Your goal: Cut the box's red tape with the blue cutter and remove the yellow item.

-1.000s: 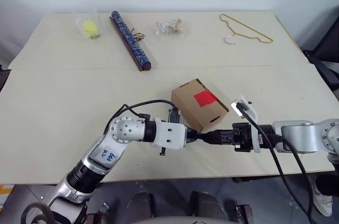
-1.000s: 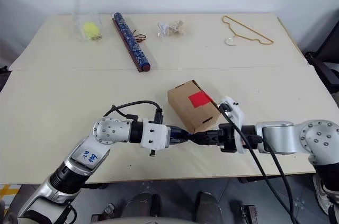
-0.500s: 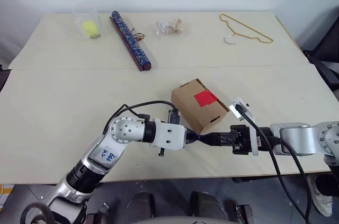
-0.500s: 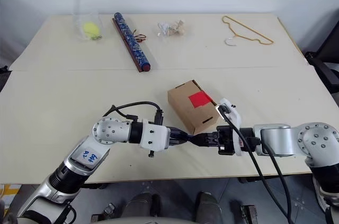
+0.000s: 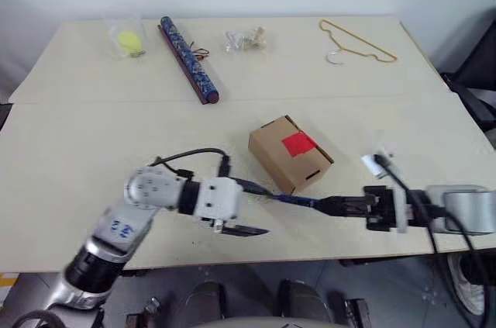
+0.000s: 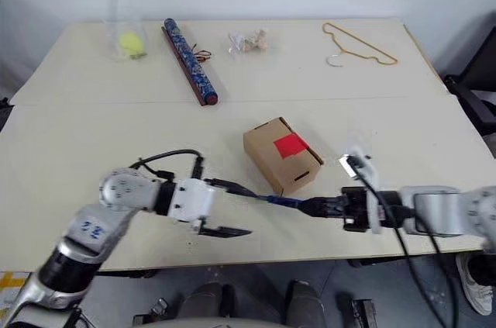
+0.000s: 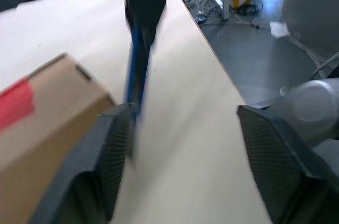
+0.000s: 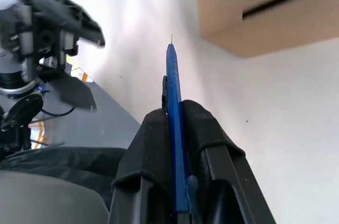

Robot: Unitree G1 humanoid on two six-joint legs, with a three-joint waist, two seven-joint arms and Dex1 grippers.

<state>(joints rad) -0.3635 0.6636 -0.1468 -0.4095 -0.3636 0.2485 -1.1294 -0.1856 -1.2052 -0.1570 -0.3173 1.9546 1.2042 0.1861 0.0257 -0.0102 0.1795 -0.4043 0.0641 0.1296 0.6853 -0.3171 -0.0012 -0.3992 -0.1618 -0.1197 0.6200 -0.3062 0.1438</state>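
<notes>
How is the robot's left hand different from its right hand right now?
The left hand is open and holds nothing; the right hand is shut on the blue cutter. The left hand sits left of the box; the right hand sits right of it. Both hover over the table.

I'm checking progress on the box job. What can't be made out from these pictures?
- Yellow item: hidden if inside the closed box, both eye views.
- Red tape: too small in the eye views, and blurred and cut by the left wrist view's edge, to tell whether cut.
- Blue cutter: rear end hidden between the right gripper fingers.
</notes>
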